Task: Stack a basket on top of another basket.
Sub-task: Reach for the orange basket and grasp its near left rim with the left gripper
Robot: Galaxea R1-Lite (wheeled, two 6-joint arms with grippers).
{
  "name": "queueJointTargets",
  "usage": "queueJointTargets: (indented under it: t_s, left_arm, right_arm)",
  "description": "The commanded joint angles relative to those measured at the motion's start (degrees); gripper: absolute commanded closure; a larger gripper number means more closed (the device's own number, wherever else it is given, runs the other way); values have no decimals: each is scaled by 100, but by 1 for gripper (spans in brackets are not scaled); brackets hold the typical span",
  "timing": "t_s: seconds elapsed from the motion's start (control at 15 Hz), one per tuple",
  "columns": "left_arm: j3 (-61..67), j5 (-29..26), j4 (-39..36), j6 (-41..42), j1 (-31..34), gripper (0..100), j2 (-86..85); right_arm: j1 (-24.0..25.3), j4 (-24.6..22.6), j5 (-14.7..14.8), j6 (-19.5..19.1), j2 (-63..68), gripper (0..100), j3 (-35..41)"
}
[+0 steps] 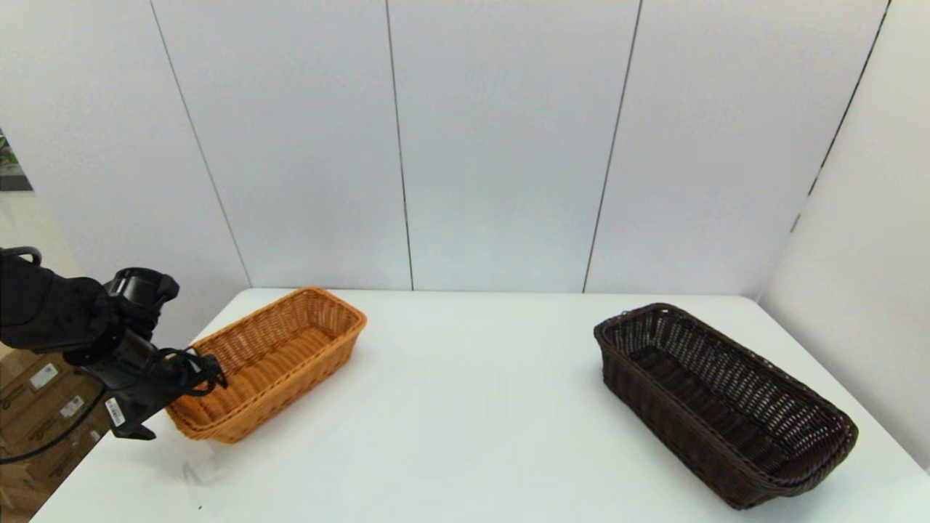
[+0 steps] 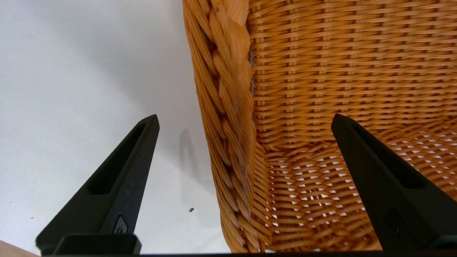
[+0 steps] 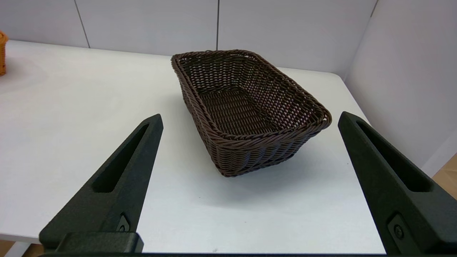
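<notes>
Left gripper [image 2: 244,119] low, fingers [image 2: 123,178] spread wide — right gripper [image 3: 250,119] likewise agape.

Orange basket [image 1: 272,361] left, dark basket [image 1: 719,403] right

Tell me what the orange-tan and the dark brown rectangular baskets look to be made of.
Orange-tan rectangular woven basket: wicker or rattan-like strands, possibly synthetic, slightly glossy; tight horizontal weave and a braided rim show. Dark brown rectangular woven basket: the same kind of woven strand, maybe plastic given its even sheen; looser open-weave sides, rolled rim.
</notes>
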State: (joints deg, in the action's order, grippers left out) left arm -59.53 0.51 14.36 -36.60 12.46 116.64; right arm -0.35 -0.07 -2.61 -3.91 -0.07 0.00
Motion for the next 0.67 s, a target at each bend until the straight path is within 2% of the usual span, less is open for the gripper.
queueJointTargets:
  t_s: [0.07,0.67]
  left_arm:
    - [2,37,-65,-49,11,0,166]
    - [2,37,-232,-146,37,0,500]
  right_arm:
    - [0,-1,-3,-4,7,0,0]
    - [0,-1,-3,-4,7,0,0]
